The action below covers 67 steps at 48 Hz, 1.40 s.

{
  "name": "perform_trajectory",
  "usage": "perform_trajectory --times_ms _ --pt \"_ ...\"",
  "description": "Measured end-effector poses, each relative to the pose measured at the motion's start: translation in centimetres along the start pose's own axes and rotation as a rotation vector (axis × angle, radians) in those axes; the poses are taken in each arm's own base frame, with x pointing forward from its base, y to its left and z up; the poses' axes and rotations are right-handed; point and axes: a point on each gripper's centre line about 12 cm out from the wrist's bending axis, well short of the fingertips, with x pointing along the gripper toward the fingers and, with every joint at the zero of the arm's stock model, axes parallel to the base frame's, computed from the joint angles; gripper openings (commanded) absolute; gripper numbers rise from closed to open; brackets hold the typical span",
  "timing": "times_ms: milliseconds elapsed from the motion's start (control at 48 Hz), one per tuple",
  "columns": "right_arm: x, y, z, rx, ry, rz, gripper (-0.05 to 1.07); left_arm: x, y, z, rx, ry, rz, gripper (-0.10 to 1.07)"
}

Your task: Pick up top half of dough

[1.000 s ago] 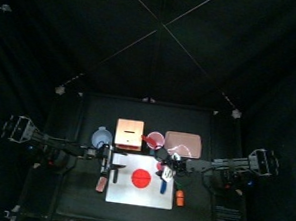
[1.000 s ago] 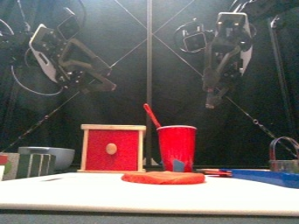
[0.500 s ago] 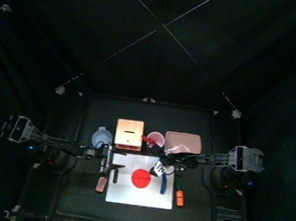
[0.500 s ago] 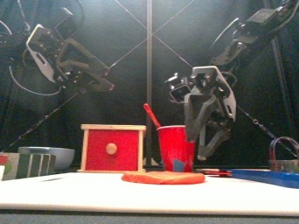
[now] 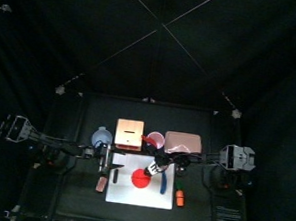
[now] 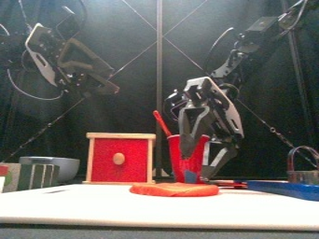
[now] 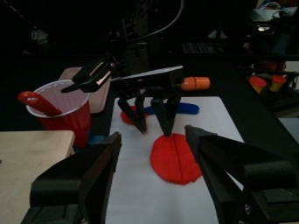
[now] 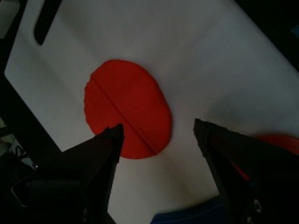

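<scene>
**Right jaws spread above the cut red patty**

In the front view, the left arm hangs high at the upper left of the frame, well clear of everything on the worktop (image 6: pixel 75 210). Its left gripper (image 7: pixel 152 162) shows in its own wrist view with jaws spread and nothing between them.

Low at the left edge of the front view sits a grey-blue bowl (image 6: pixel 48 168). Right of it stands a wooden box with a red face (image 6: pixel 121 159), and next comes a red cup (image 6: pixel 188 156) with a red-handled tool leaning out of it.

In front of the cup, near the middle of the frame, the red dough patty (image 6: pixel 174 189) lies flat on a white mat (image 6: pixel 149 207). The right wrist view shows a cut line running across the disc, dividing it into two halves that lie touching. The top half of dough (image 8: pixel 142 98) is the piece on the upper right side of that line in that picture; it rests on the mat, not held.

The right arm reaches down from the upper right of the front view, and the right gripper (image 6: pixel 206 154) hangs just above the patty, right in front of the cup. Its jaws stand wide apart, empty, with the dough seen between them from the wrist camera; whether the tips touch the mat I cannot tell.

At the lower right edge of the front view lies the blue handle of a cutter.
</scene>
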Motion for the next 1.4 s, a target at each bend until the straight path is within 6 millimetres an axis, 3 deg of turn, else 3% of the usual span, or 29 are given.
perform_trajectory --times_ms 667,1042,1396 --pt "2.5 2.6 -1.3 0.004 0.020 0.034 0.93 -0.1 0.0 -0.2 -0.005 0.006 0.002 0.93" --pt "3.4 2.4 -1.5 0.012 0.024 0.021 0.74 -0.1 0.1 -0.3 -0.010 0.008 0.005 0.93" --pt "4.5 2.4 -1.2 -0.035 0.024 0.001 0.71 -0.1 0.1 -0.4 -0.016 0.013 0.010 0.93"
